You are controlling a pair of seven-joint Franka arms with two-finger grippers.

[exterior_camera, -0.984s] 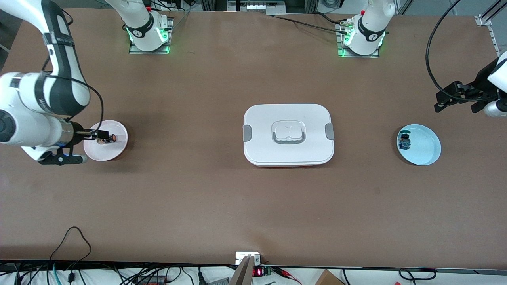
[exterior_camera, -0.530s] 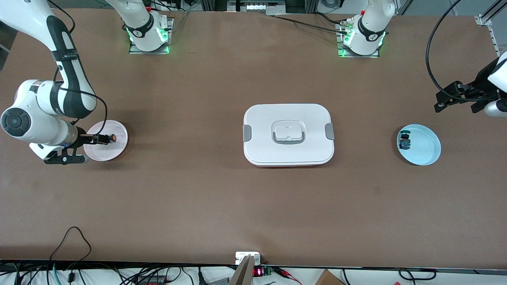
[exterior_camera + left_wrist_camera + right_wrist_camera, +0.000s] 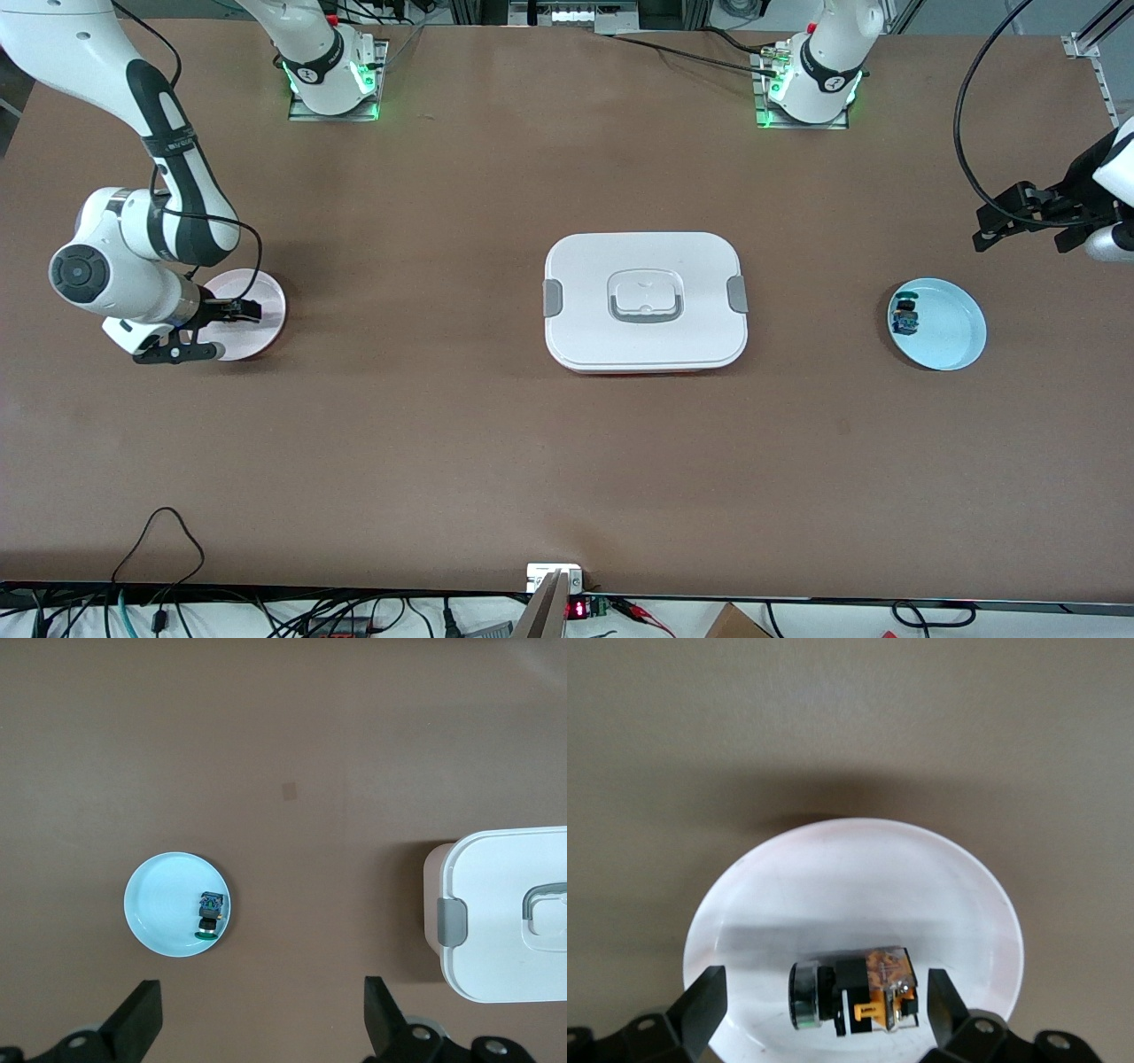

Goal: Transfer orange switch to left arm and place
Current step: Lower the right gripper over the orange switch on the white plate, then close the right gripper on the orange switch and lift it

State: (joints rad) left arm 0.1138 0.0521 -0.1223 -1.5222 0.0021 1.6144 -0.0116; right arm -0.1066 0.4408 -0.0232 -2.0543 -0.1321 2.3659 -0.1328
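The orange switch (image 3: 855, 997) lies on its side on a white plate (image 3: 859, 868), with its dark round cap end, black body and orange back part showing. My right gripper (image 3: 826, 1017) is open and low over the plate, one finger on each side of the switch and apart from it. In the front view this gripper (image 3: 241, 310) covers the switch on the plate (image 3: 268, 297). My left gripper (image 3: 982, 234) is open and empty, waiting in the air at the left arm's end of the table; it also shows in its wrist view (image 3: 261, 1023). The box (image 3: 645, 301) stands mid-table.
A light blue plate (image 3: 952, 332) at the left arm's end holds a small blue and green switch (image 3: 905, 316). Both show in the left wrist view, the plate (image 3: 159, 912) and that switch (image 3: 209, 915), along with the box's end (image 3: 505, 921).
My right arm has shifted toward the box and come down over the plate, its fingers now either side of the switch, whose cap no longer shows from the front. The left arm has not moved.
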